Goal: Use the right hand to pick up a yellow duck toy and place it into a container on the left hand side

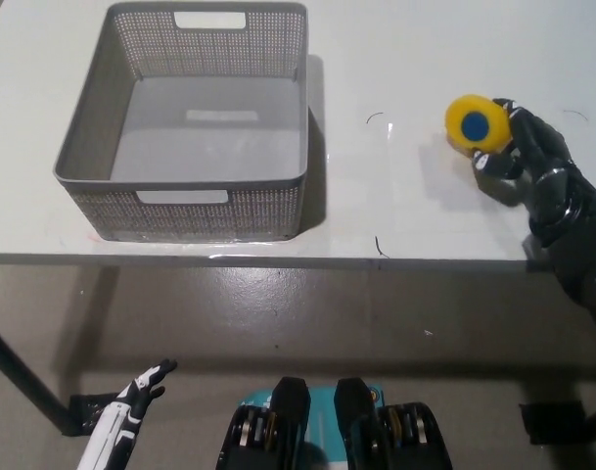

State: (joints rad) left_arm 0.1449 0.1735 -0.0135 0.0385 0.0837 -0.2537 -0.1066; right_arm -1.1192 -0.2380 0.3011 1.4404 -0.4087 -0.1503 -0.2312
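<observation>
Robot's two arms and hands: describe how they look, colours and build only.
The right hand is black with glossy, segmented fingers, on a bulky black forearm that enters from the lower right. The left hand is white with dark tips and dark seams, on a slim white forearm at the lower left. No cables can be made out on either.
</observation>
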